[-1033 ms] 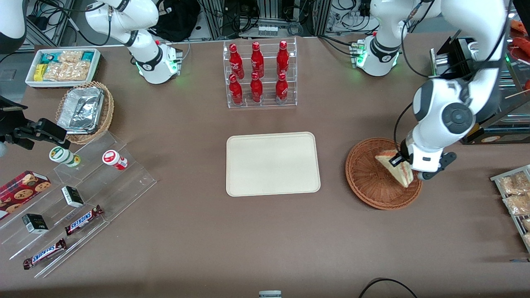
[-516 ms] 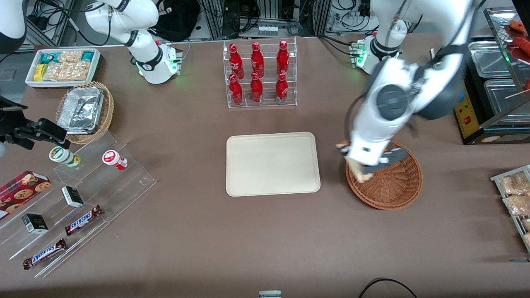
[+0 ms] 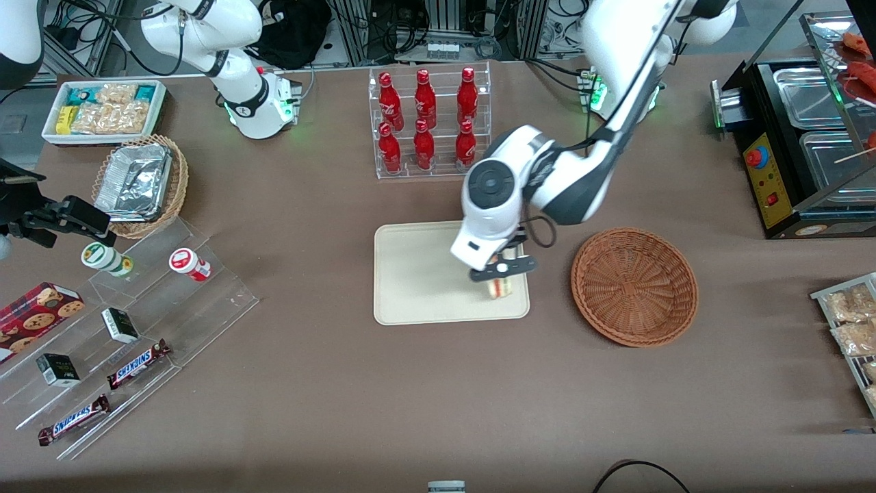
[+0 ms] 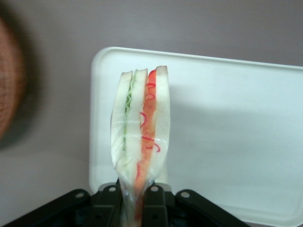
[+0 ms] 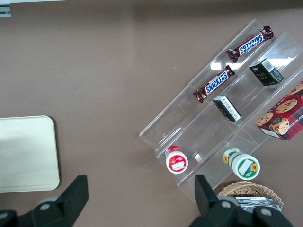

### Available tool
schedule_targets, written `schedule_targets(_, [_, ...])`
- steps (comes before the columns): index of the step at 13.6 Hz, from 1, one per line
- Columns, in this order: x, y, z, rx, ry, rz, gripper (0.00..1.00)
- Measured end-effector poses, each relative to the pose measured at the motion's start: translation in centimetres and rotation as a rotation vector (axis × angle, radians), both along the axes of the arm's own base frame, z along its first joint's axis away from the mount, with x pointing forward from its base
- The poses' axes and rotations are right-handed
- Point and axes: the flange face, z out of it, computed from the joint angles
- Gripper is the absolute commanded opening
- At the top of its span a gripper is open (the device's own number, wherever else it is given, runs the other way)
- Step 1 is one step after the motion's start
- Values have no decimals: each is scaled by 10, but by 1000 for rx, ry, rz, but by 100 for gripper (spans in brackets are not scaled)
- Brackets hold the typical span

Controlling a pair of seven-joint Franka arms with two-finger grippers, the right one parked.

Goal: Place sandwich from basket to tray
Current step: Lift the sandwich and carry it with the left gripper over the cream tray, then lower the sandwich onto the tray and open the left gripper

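Holding the sandwich (image 4: 140, 142) clamped in our gripper (image 3: 501, 271) above the tray (image 3: 417, 274), we judge lowering and releasing comes next, the basket (image 3: 634, 285) now empty

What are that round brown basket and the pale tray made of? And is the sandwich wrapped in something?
The basket looks like woven wicker, reddish-brown, its strands circling in rings. The tray looks like smooth matte plastic or moulded fibre, cream, with rounded corners; I can't tell which. The sandwich, pinched in the gripper above the tray, seems wrapped in clear glossy film, which creases across the bread.
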Motion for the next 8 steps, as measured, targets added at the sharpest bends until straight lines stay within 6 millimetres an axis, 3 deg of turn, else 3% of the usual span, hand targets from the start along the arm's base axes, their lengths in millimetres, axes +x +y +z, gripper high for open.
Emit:
schedule_targets(5, [-20,-38,-53,-18,2,-87,11])
schedule_targets(8, [-27,-48,-69,-27,-1,-112,12])
